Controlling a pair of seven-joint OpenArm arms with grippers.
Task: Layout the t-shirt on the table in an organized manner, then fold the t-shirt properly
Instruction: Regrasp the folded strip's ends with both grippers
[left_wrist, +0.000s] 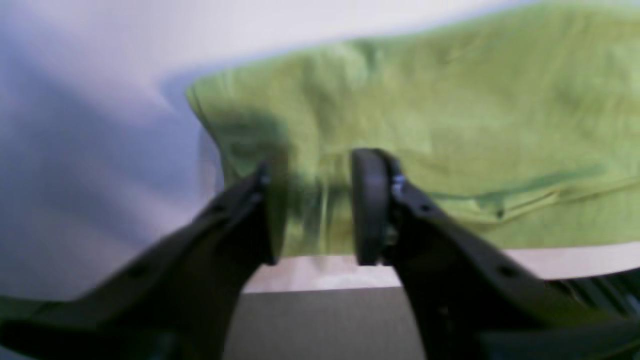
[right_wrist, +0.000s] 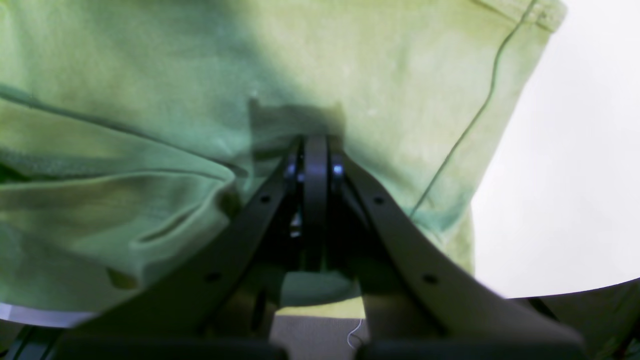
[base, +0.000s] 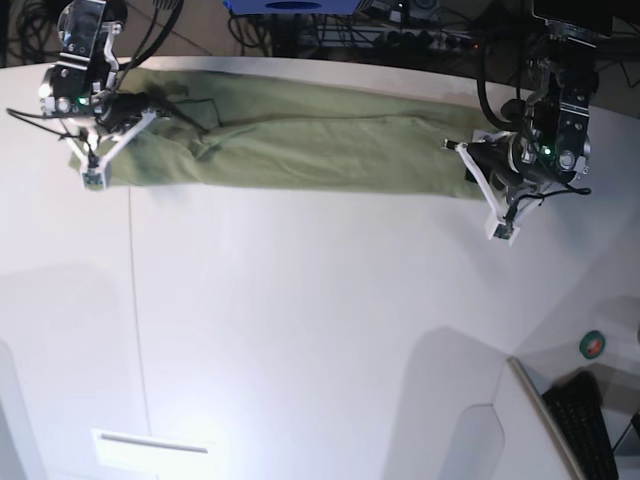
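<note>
The t-shirt (base: 300, 145) lies as a long narrow band across the far side of the table (base: 300, 330), one gripper at each end.

Nearest in the left wrist view, the left gripper (left_wrist: 315, 210) stands part open over the shirt's end edge, nothing visibly between its pads, cloth running away beyond it. In the right wrist view, the right gripper (right_wrist: 315, 155) is shut tight with cloth lying all around its tips; whether a fold is pinched I cannot tell. Only the base view shows the long axis running arm to arm, so each arm is nearest its own end.
</note>
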